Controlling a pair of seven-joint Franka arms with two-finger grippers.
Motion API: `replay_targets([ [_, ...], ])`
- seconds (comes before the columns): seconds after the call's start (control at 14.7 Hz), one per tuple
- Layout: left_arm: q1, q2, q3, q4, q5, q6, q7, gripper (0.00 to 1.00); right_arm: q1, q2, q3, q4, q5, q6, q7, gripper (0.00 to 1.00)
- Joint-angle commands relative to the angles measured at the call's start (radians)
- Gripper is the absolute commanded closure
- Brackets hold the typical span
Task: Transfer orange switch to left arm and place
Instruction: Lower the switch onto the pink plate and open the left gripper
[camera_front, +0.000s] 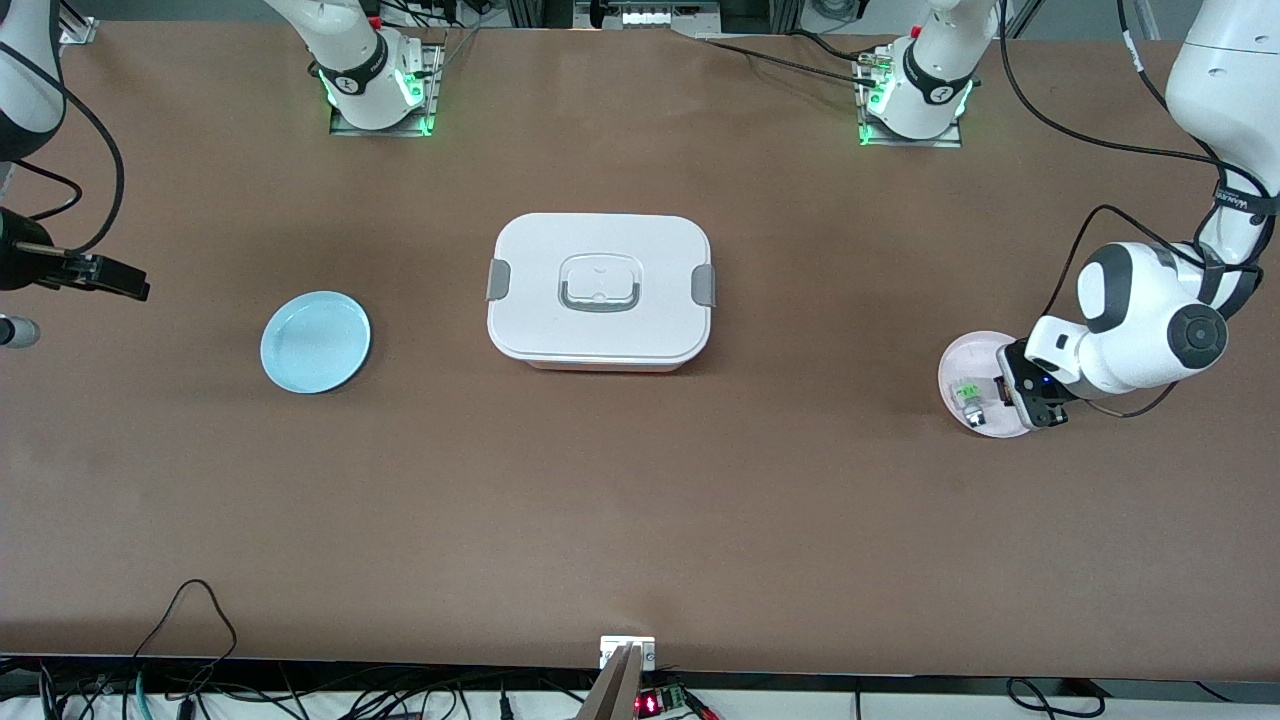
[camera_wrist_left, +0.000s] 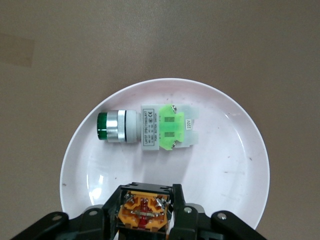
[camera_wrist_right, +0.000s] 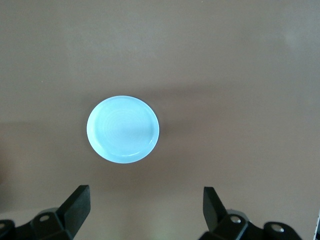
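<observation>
Left gripper (camera_wrist_left: 145, 220) clamps the orange switch (camera_wrist_left: 145, 212) over the white plate (camera_wrist_left: 235, 165) for setting down; right gripper (camera_wrist_right: 145, 210) waits, jaws wide, above the blue plate (camera_wrist_right: 123, 129).

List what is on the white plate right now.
On the white plate lies the green switch. The left tool is shut on the orange switch over the plate; its lower end is hidden.

The white box (camera_front: 600, 291) sits mid-worktop (camera_front: 640, 520). Toward the right arm's end from the box lies a light blue plate (camera_front: 316, 341). Toward the left arm's end from the box, a pale pink plate (camera_front: 960, 365) carries a small green switch (camera_front: 968, 393); the left pincer (camera_front: 1035, 400) is low over that plate beside the switch.
</observation>
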Motion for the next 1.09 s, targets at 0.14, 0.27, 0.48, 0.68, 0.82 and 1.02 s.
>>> replay_targets([
  [0.14, 0.023, -0.02, -0.013, -0.05, 0.019, 0.05, 0.023, 0.31, 0.003, -0.009, 0.007, 0.015, -0.012, 0.013, -0.031, 0.0],
  [0.27, 0.024, -0.022, -0.015, -0.05, 0.019, 0.048, 0.023, 0.0, -0.001, -0.008, 0.004, 0.02, -0.003, 0.021, -0.074, 0.0],
  [0.48, 0.024, -0.026, -0.015, -0.048, 0.019, 0.039, 0.024, 0.0, -0.004, -0.009, -0.002, 0.01, 0.012, 0.042, -0.102, 0.0],
  [0.68, 0.024, -0.051, -0.015, -0.039, 0.019, 0.018, 0.023, 0.0, -0.003, -0.034, -0.039, -0.024, 0.068, 0.039, -0.12, 0.0],
  [0.82, 0.023, -0.097, -0.016, -0.007, 0.011, -0.094, 0.012, 0.0, -0.003, -0.054, -0.039, -0.053, 0.068, 0.051, -0.111, 0.0],
  [1.02, 0.015, -0.117, -0.033, 0.134, 0.003, -0.357, -0.061, 0.0, 0.007, -0.068, -0.021, -0.053, 0.057, 0.055, 0.035, 0.0],
])
